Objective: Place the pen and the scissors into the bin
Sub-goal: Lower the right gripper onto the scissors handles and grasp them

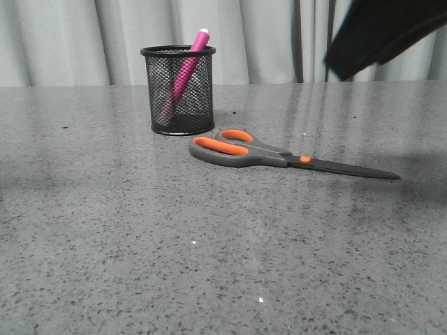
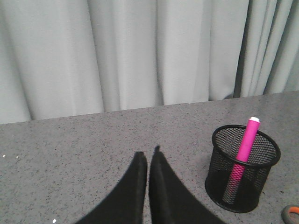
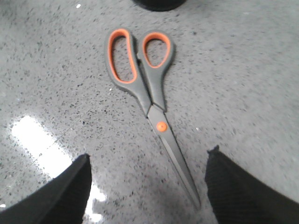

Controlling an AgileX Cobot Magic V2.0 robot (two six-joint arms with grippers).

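Observation:
The black mesh bin [image 1: 178, 91] stands upright on the grey table, with the magenta pen [image 1: 188, 63] leaning inside it, white end up. Both also show in the left wrist view: the bin [image 2: 257, 186] and the pen [image 2: 246, 140]. The scissors [image 1: 279, 155] lie flat just in front and right of the bin, handles toward it, blades pointing right. My right gripper [image 3: 148, 156] is open above the scissors [image 3: 145, 79], its fingers spread either side of the blade tip. My left gripper [image 2: 148, 154] is shut and empty, left of the bin.
Grey curtains hang behind the speckled table [image 1: 140, 244]. Part of my right arm [image 1: 380, 31] shows as a dark shape at the upper right of the front view. A bright glare patch [image 3: 39, 140] lies on the table near the right gripper.

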